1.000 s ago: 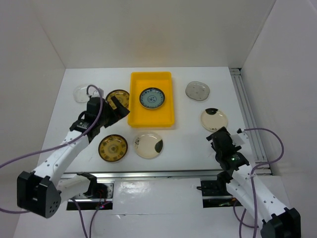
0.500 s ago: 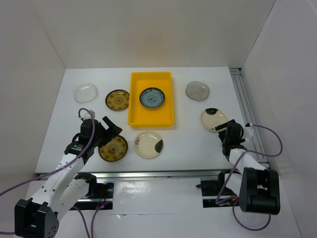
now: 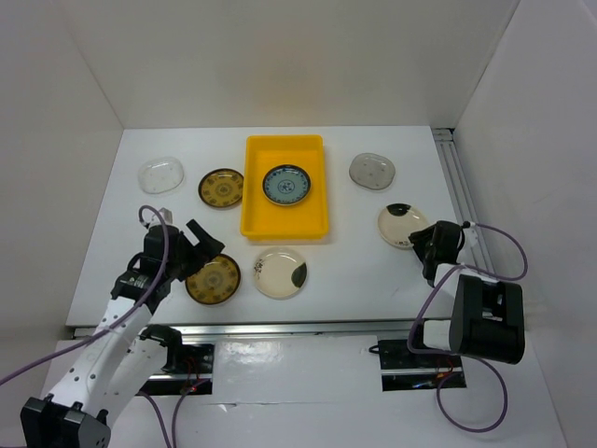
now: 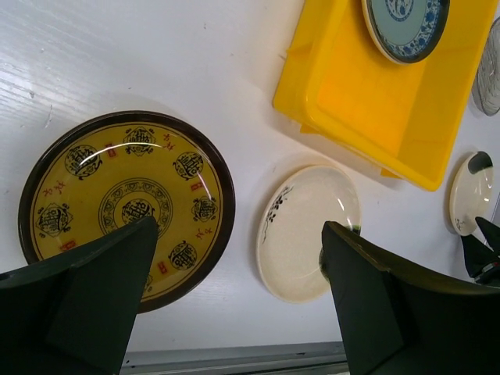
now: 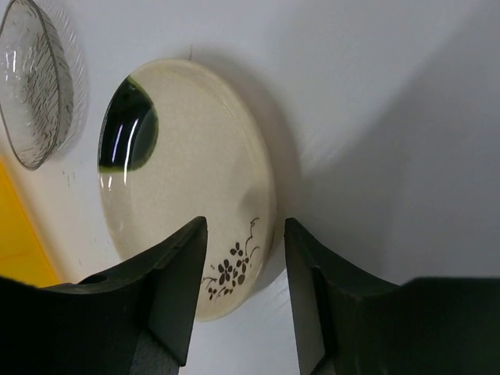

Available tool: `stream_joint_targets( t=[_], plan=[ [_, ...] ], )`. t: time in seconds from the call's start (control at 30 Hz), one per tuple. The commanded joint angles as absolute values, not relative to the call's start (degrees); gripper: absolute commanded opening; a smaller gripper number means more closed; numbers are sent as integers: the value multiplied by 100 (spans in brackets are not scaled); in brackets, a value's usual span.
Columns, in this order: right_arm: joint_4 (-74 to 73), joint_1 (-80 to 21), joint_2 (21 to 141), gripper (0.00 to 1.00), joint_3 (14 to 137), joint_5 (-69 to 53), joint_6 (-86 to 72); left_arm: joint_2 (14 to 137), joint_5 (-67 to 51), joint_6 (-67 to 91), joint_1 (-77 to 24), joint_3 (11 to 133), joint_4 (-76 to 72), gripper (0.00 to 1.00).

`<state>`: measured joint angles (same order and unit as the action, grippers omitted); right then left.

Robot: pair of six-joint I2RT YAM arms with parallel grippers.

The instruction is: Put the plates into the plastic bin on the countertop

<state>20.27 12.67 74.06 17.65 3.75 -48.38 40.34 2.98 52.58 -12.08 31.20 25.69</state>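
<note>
The yellow plastic bin stands at mid-table and holds a blue patterned plate. A gold-brown plate and a cream plate with a black patch lie near the front. My left gripper hovers open and empty above them; in the left wrist view it sits between the gold plate and the cream plate. My right gripper is closing, with its jaws on either side of the rim of a second cream plate.
A second gold-brown plate and a clear glassy plate lie left of the bin. A grey plate lies right of it. A metal rail runs along the right wall. White walls enclose the countertop.
My left gripper has pulled back from the far gold plate to the near one. My right arm has swung down and forward to the edge of the right cream plate.
</note>
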Motion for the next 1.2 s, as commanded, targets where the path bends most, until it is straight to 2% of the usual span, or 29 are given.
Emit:
stream_joint_targets(
  t=[0.0,0.07,0.13,0.17,0.27,0.3,0.5,0.7,0.87,1.03,1.17],
  plan=[
    [1538,1292,7506,51,1705,245,-4711,3955,396,5133,-1178,3462,2865,100],
    [1468,1292,7558,43,1705,185,-4711,3894,396,5133,-1178,3515,2936,100],
    [1468,1292,7611,29,1705,185,-4711,3823,396,5133,-1178,3577,3084,100],
    [1468,1292,7611,11,1705,185,-4711,3771,396,5133,-1178,3577,3085,100],
    [1468,1292,7611,5,1705,185,-4711,3718,501,5080,-1178,3700,3321,100],
    [1468,1292,7550,0,1705,185,-4650,3666,571,5080,-1178,3770,3383,100],
    [1003,1170,6954,0,1880,185,-4702,3480,738,5080,-1178,3937,3840,100],
    [-7,739,5363,0,2714,720,-4877,3323,598,5431,-1178,3885,4131,100],
    [658,124,4975,0,3172,343,-5001,3322,483,5703,-1178,3569,4131,100],
    [1484,-1086,6062,0,3918,-165,-4502,3322,571,6168,-1178,3376,4271,100],
    [1898,-1932,7799,0,4841,-606,-3851,3603,861,6617,-1178,3174,4430,100]
  ],
)
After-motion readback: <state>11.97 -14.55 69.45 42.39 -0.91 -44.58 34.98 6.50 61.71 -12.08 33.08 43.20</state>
